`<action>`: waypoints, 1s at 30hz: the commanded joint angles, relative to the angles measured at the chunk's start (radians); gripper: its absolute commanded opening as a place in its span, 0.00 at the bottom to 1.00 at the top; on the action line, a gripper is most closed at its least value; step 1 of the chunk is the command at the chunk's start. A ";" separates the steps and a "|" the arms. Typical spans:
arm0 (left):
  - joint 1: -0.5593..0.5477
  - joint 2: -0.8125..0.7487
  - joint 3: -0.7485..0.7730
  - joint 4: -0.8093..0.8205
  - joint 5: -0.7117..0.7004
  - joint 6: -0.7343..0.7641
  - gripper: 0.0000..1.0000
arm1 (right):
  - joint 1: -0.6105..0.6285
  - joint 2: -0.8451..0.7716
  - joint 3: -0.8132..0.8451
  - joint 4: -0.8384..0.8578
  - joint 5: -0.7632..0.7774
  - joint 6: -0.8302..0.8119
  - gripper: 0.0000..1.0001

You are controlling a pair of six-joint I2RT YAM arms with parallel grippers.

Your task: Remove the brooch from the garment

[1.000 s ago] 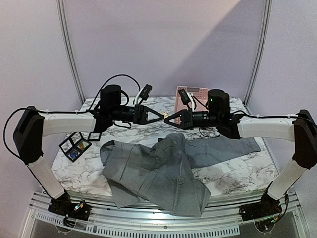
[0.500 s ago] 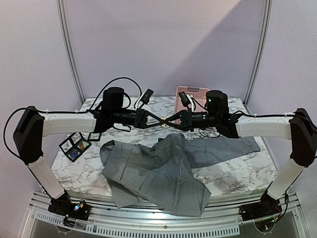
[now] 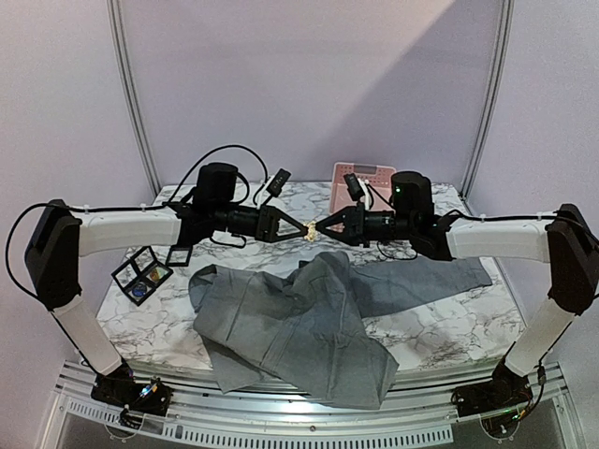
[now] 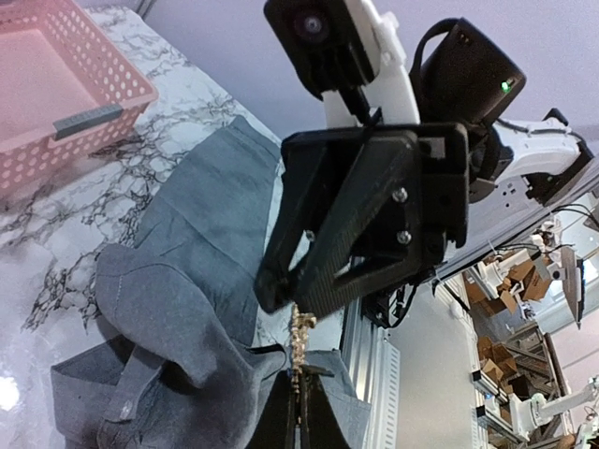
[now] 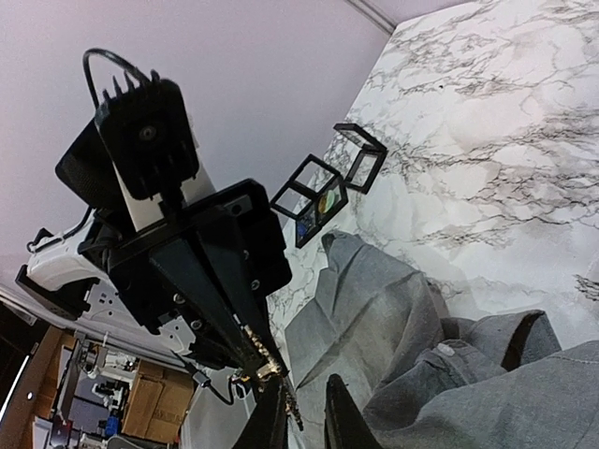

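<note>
Two grippers stood tip to tip in the top view: left gripper [image 3: 299,228], right gripper [image 3: 315,230], with the brooch [image 3: 307,230] between them, clear above the garment [image 3: 299,318]. Left wrist: jaws clamped on the brooch. Right wrist: jaws narrowly parted, grip unclear. Removal judged done; set-down remained.

brooch [image 3: 307,229] a tiny pale speck between the tips, shape unreadable, pink basket [image 3: 372,174] half hidden behind the right arm [image 3: 496,241], left gripper [image 4: 299,382] cut off at the lower edge of its own wrist view, display box [image 3: 140,274] contents too small to make out

Veined marble table [image 3: 440,327], pale lilac walls [image 3: 309,84].
</note>
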 commanded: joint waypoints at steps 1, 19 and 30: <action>-0.005 -0.030 0.022 -0.017 0.059 0.020 0.00 | -0.043 0.005 -0.019 -0.054 0.125 -0.006 0.13; 0.011 -0.006 0.020 0.012 0.080 -0.009 0.00 | 0.002 -0.210 -0.120 -0.049 0.144 -0.367 0.52; 0.018 0.014 -0.003 0.185 0.201 -0.122 0.00 | 0.115 -0.219 -0.082 -0.196 0.383 -0.558 0.70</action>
